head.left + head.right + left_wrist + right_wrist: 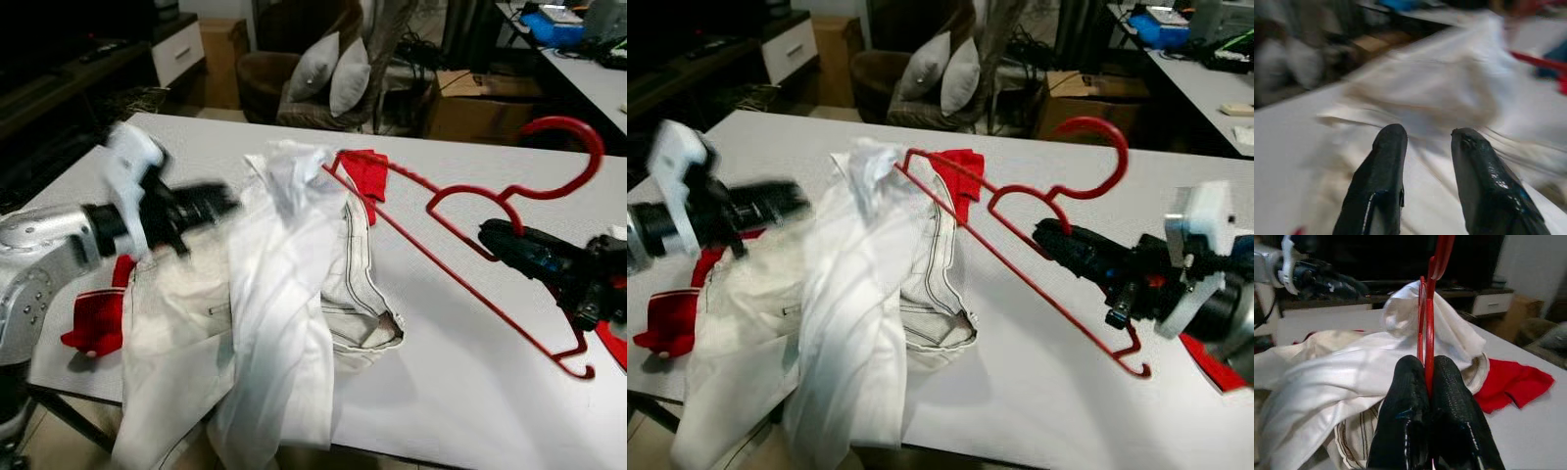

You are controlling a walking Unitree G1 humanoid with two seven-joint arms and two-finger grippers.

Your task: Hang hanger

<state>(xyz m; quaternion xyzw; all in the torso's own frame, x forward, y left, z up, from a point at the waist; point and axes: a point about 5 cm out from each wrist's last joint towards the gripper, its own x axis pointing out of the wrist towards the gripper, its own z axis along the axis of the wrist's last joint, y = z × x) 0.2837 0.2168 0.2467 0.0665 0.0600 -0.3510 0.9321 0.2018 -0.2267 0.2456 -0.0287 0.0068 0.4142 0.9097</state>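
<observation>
My right gripper [1425,366] is shut on the part just below the hook of a red wire hanger [1429,323], holding it tilted above the white table [470,392] with its hook [1122,147] pointing up and back. The hanger's far corner reaches into a rumpled white garment [284,284] that lies on the table and spills over its front edge. A red cloth [367,176] lies just behind that corner. My left gripper [225,201] is blurred and hovers open over the garment's left side, its fingers [1386,161] apart with nothing between them.
Another red cloth with white stripes [98,318] lies at the table's left front edge. Behind the table are an armchair with grey cushions [333,69], a cardboard box [480,103] and a low cabinet [176,49]. A second table [588,73] stands at the back right.
</observation>
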